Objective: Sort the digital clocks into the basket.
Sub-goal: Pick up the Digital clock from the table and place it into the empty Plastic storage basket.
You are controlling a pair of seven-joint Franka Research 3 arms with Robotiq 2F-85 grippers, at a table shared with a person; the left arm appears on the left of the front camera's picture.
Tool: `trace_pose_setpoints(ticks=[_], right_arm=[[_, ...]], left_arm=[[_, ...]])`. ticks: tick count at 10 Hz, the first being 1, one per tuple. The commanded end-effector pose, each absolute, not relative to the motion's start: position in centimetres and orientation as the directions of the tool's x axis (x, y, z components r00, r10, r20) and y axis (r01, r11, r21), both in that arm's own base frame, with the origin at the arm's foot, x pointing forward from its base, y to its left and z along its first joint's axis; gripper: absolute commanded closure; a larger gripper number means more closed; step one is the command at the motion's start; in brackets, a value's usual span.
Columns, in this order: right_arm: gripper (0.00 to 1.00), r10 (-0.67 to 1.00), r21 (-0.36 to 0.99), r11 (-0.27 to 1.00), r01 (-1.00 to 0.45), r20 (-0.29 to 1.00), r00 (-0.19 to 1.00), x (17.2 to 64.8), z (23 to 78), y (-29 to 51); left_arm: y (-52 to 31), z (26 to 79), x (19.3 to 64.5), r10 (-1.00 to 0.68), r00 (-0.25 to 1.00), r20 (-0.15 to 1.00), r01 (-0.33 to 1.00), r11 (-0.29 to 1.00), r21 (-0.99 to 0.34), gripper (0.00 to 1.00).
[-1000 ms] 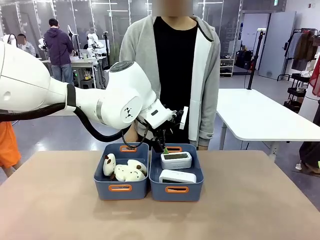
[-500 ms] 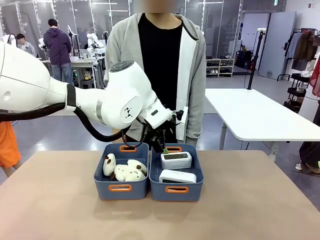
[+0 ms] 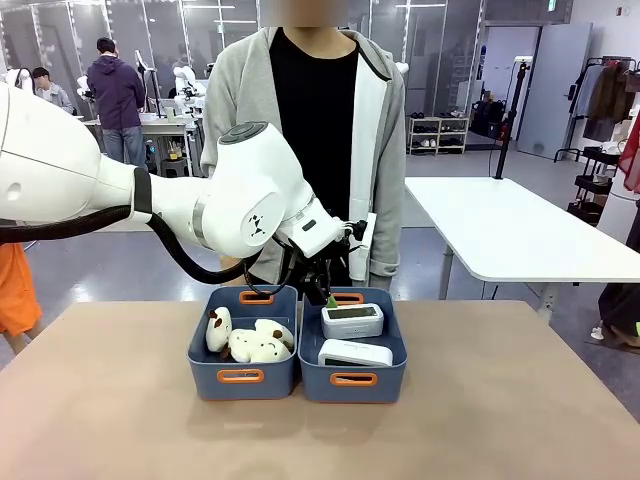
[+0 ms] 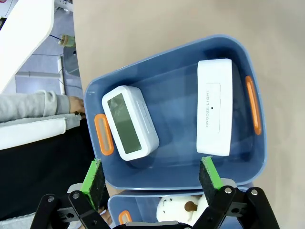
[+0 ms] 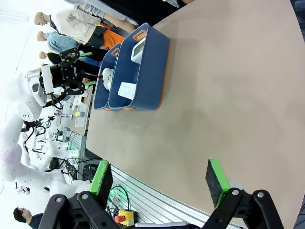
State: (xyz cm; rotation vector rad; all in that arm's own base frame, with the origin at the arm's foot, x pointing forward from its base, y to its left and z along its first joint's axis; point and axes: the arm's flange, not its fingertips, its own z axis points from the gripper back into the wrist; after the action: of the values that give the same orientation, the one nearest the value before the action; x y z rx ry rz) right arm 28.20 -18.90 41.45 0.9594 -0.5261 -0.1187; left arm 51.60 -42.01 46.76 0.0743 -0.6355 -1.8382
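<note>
Two white digital clocks lie in the right blue basket (image 3: 384, 378). The far clock (image 3: 352, 320) has its grey-green face up; the near clock (image 3: 355, 352) lies beside it. My left gripper (image 3: 323, 294) hangs open and holds nothing over the basket's far end. In the left wrist view the face-up clock (image 4: 129, 122) and the other clock (image 4: 216, 113), marked snooze, rest apart on the basket's floor (image 4: 176, 95), beyond my left gripper (image 4: 151, 177). My right gripper (image 5: 158, 181) stands open over the table's edge, far from the basket (image 5: 147, 67).
A second blue bin (image 3: 205, 375) with cream plush toys (image 3: 250, 342) touches the basket's left side. A person in a grey jacket (image 3: 380, 150) stands just behind both bins, one hand (image 4: 76, 105) near the basket's far handle. Bare tabletop (image 3: 500, 400) lies around the bins.
The person has stepped a little to the picture's left. My left gripper has barely shifted above the basket's far end. Both clocks lie as before.
</note>
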Motion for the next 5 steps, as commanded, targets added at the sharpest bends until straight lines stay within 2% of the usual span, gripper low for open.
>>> trace_pose_setpoints(ticks=[1,5], right_arm=[[0.0,-0.327,0.809,0.574,-0.126,0.368,0.87,28.14,41.6,-18.86],[0.0,-0.327,0.809,0.574,-0.126,0.368,0.87,28.14,41.6,-18.86]], left_arm=[[-42.09,46.94,51.73,-0.899,-0.358,0.252,0.859,-0.211,0.466,0.0],[-42.09,46.94,51.73,-0.899,-0.358,0.252,0.859,-0.211,0.466,0.0]])
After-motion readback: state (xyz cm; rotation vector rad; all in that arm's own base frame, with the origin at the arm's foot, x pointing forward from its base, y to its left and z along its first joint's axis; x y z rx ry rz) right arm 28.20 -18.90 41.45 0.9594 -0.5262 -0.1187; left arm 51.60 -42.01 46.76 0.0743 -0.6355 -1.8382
